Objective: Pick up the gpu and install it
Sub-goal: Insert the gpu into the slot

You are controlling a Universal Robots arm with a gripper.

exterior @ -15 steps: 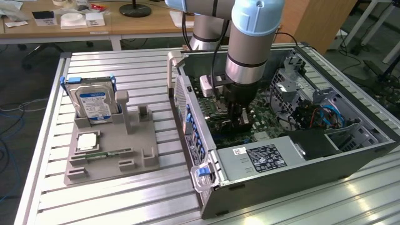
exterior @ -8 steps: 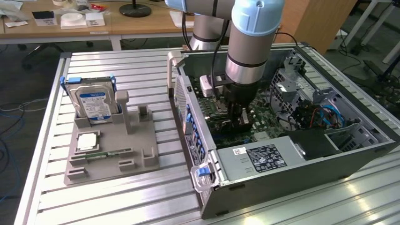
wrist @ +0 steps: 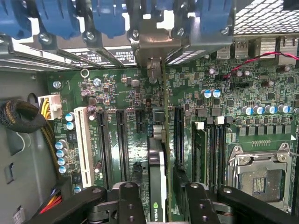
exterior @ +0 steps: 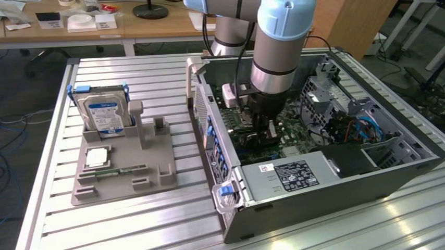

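Observation:
The gpu [wrist: 157, 179] stands on edge in a long black slot of the green motherboard [wrist: 117, 93], with its black cooler and a green logo facing the wrist camera. Its silver bracket [wrist: 154, 65] reaches the case's rear slot openings. My gripper [wrist: 161, 200] straddles the card with its black fingers [wrist: 128, 200] on either side, open, a small gap showing at each side. In the exterior view the gripper [exterior: 266, 133] reaches straight down into the open computer case [exterior: 313, 208].
Blue slot latches [wrist: 107, 18] line the case's rear wall. A CPU socket [wrist: 259, 172] and RAM slots [wrist: 210, 154] lie beside the card. At the exterior view's left, a grey fixture [exterior: 125, 177] holds a hard drive [exterior: 104, 112] and a RAM stick [exterior: 114, 171].

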